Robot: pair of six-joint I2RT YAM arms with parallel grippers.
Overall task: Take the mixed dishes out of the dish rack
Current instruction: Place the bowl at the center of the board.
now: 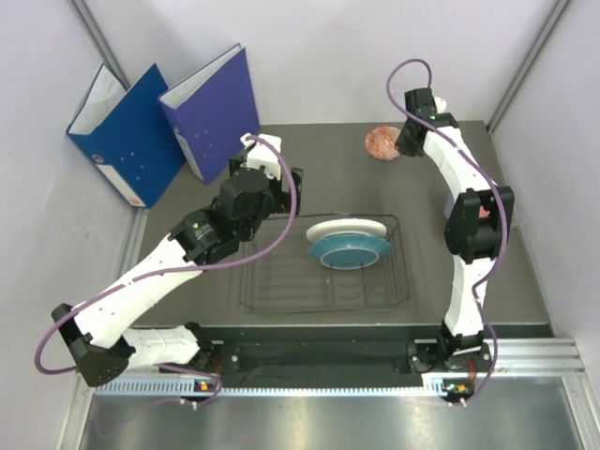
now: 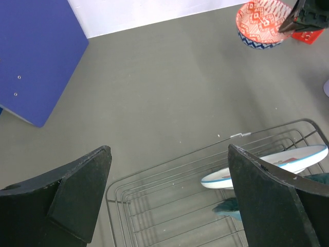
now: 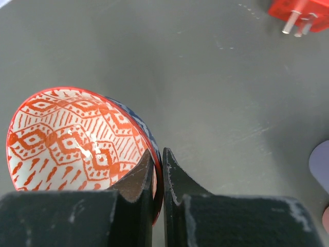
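Plainly, the only writing is a pale spine label (image 1: 120, 172) on one of the two blue binders (image 1: 214, 112), too small to read. The right gripper (image 3: 157, 154) pinches the rim of the one small red-patterned bowl (image 3: 72, 139), jaws nearly together, at the far end of the table (image 1: 337, 178), well apart from the dish rack (image 1: 291, 281). The left gripper (image 2: 169, 149) hangs wide apart over the rack's far edge, holding nothing. Two plates stand in the rack: a white plate (image 1: 345, 227) and a teal plate (image 1: 349, 249). One small red block (image 3: 300, 13) lies near the bowl.
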